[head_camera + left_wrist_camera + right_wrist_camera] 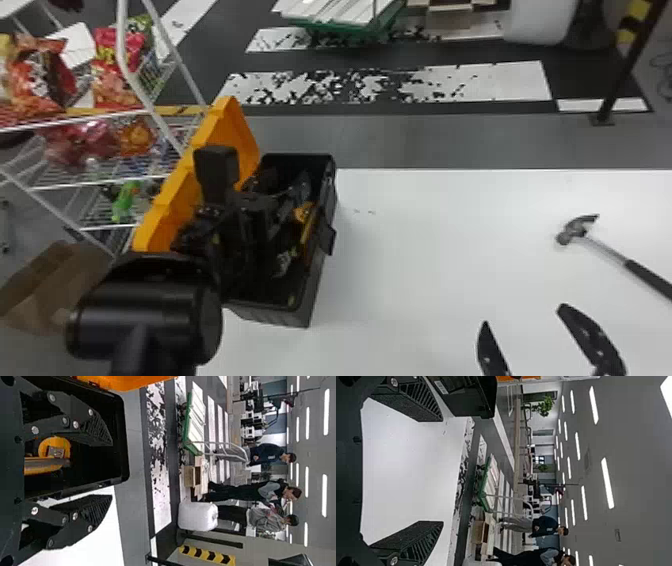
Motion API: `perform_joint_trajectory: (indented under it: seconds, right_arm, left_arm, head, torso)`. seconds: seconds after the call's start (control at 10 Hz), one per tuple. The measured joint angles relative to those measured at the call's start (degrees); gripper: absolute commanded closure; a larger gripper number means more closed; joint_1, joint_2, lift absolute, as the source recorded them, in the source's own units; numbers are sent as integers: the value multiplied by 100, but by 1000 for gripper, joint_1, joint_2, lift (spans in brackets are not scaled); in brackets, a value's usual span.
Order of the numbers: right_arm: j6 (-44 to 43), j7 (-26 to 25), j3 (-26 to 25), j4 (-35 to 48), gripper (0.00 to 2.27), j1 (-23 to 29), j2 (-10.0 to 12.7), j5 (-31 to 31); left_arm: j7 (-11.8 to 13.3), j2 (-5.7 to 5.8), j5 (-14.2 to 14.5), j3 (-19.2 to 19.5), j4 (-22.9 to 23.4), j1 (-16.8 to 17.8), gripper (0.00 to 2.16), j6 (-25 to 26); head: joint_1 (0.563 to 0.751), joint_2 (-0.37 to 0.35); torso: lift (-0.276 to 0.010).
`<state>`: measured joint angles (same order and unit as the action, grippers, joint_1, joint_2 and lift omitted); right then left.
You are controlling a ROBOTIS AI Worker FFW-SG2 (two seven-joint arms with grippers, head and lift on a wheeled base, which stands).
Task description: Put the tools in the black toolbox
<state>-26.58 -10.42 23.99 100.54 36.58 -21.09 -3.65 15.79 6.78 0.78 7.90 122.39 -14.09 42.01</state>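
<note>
The left hand (111,470) is open at the toolbox (285,317), whose lid (165,210) is raised, probably for easy filling. The right hand (524,315) is also open, perhaps for taking the hammer (607,250) on the table (425,260).

Fingers (592,336) are all black and tapered, with ribbed sides (99,430) and shiny round screws (90,412). Behind the left ones there's a chunky black cylinder-shaped arm joint (145,320), kinda glossy.
</note>
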Motion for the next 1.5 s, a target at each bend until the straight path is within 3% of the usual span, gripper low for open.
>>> perform_joint_trajectory:
  seconds: [0.3,0.5,0.7,0.8,1.0,1.2,1.5]
  right_arm:
    - [-83,-248,-311,-2,87,81,13,-150]
    - [-338,-305,-722,-33,83,204,30,-403]
    - [-669,-242,-1140,-100,83,356,35,-606]
    - [-793,-47,-1334,-164,83,427,36,-698]
    - [-1182,289,-1629,-355,83,552,70,-862]
    - [-1371,460,-1758,-512,83,627,107,-969]
    - [-1254,534,-1901,-674,83,636,165,-1161]
  left_arm:
    - [-89,-6,122,78,175,-416,22,-302]
    - [-447,-30,520,30,358,-1001,33,-1043]
    - [-855,-52,1128,-138,337,-1642,36,-2337]
    - [-1055,-51,1240,-319,262,-1945,36,-3144]
    - [-1240,-26,1240,-770,-73,-2402,36,-4737]
    - [-1380,-1,1174,-1151,-548,-2654,36,-5960]
    - [-1494,25,1044,-1488,-1078,-2886,36,-6934]
  head:
    - [695,203]
    - [695,138]
    - [695,47]
    - [695,12]
    - [695,-47]
    - [695,-108]
    - [695,-173]
  torso:
    - [-39]
    - [-39]
    - [-39]
    - [-39]
    - [-39]
    - [-39]
    - [-39]
